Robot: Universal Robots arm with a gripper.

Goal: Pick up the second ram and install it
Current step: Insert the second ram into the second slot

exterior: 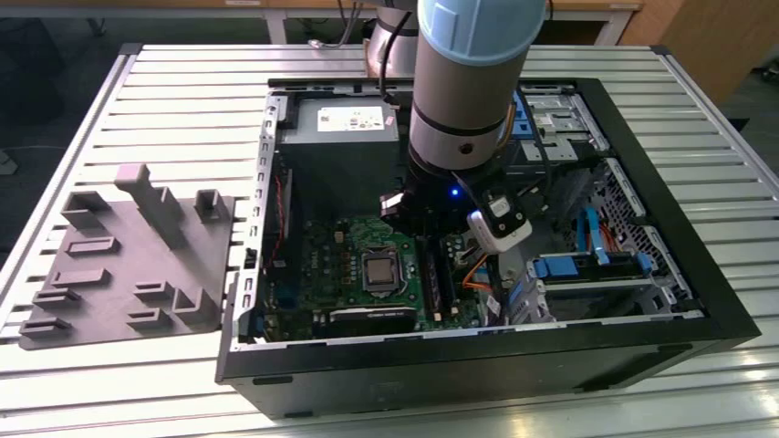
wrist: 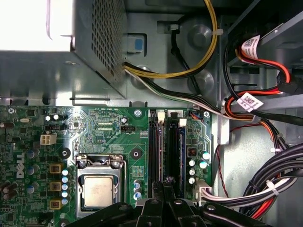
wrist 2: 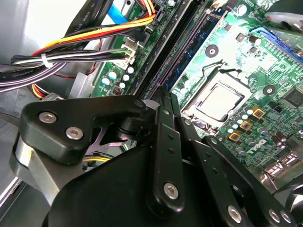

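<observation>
Pincer (wrist: 163,187): fingers drawn together over the motherboard (wrist: 109,127) slots; whether they grasp anything, cannot tell.
Second ram (wrist: 163,153): standing in slot beside CPU socket (wrist: 98,189), directly beneath pincer.
Axis: along slots.

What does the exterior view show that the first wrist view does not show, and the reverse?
Exterior view alone: the grey foam tray on the slatted table, the whole black computer case, and the arm reaching down into it.

First wrist view alone: the perforated metal box, a yellow cable and labelled red cables up close.

Both: the green motherboard with its processor, the black memory slots, and the gripper at those slots.
</observation>
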